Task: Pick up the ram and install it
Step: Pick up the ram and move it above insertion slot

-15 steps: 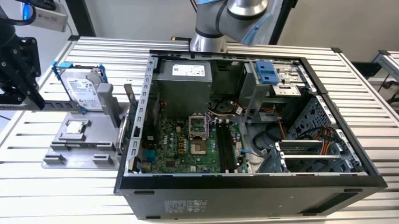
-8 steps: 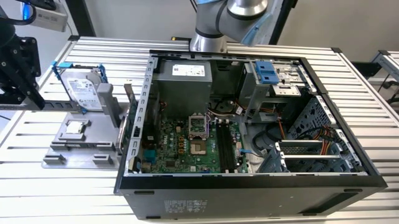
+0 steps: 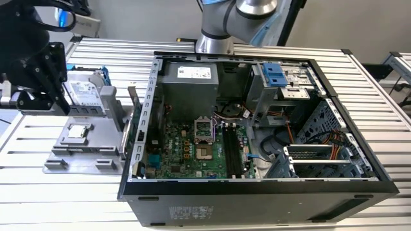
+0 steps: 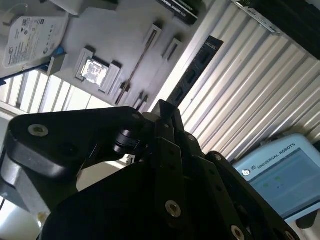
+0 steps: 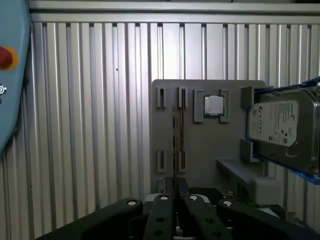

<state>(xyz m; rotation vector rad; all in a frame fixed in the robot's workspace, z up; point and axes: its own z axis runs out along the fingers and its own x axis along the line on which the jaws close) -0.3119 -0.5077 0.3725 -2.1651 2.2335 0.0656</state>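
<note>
Gripper: the black two-fingered gripper is pressed together on the middle of the ram, which sticks out on both sides of its fingertips.
Ram: the thin, long, dark green-black circuit-board stick reaches out on both sides of the gripper, with a row of dark chips along its flat face. In the first wrist view it is seen edge-on as a thin dark line in line with a narrow groove in the tray. It looks lifted clear, but whether its far end touches the groove I cannot tell.
Tray: the flat grey plastic holder plate lies just beyond the ram, on the surface.
Chip: the small square silver processor chip sits in its own pocket on the tray, beside the groove.
Drive: the silver hard drive in a blue frame lies flat at the tray's rim, past the chip.
Surface: the ribbed aluminium surface carries the tray and the case.
Pendant: a light-blue control pendant with a screen rests on the surface near the gripper.
Case: in the exterior view the open black computer case lies flat, with the tray and gripper at its 9 o'clock, outside its wall.
Board: the green motherboard covers the case floor, with long black slots at its 3 o'clock side.
Arm: the silver-grey arm column rises at the case's 12 o'clock.
</note>
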